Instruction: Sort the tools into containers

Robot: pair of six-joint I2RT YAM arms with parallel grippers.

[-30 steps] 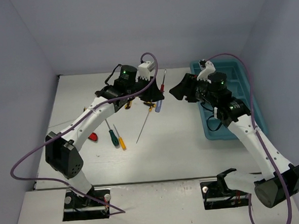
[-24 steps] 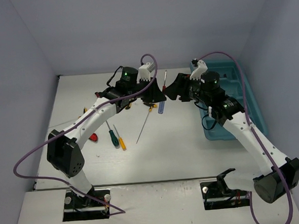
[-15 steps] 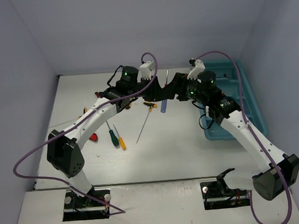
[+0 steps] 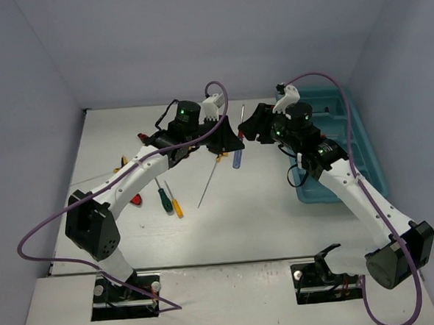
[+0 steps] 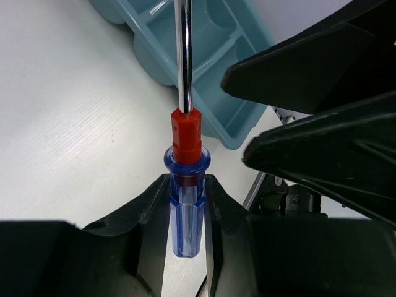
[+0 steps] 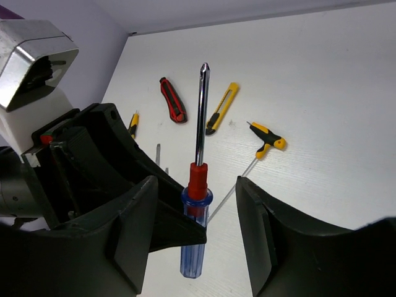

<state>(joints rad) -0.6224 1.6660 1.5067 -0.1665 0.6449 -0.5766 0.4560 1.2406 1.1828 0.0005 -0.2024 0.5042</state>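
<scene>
— What has the left gripper got?
— The left gripper (image 5: 185, 204) is clamped on the blue handle of a screwdriver (image 5: 185, 133). The shaft points away from it, and the tool is held up off the table (image 4: 264, 204).
— And the right one?
— The right gripper (image 6: 197, 210) faces it. Its fingers (image 6: 133, 235) are spread to either side of that same handle with gaps showing, so it grasps nothing yet. It looks like a hand-over.
— Where's the tray?
— The tray (image 5: 223, 117) is beyond the left gripper's tips, behind the right gripper. I can't make out what already lies in it.
— So how much is left?
— Most of it, I'd judge. Below the two grippers lie a red knife (image 6: 173, 99), a yellow knife (image 6: 221, 108) and a T-handled key (image 6: 267, 137). Nearer the arms' bases are a green screwdriver (image 4: 160, 192) and a yellow screwdriver (image 4: 174, 200). All of them need binning.
</scene>
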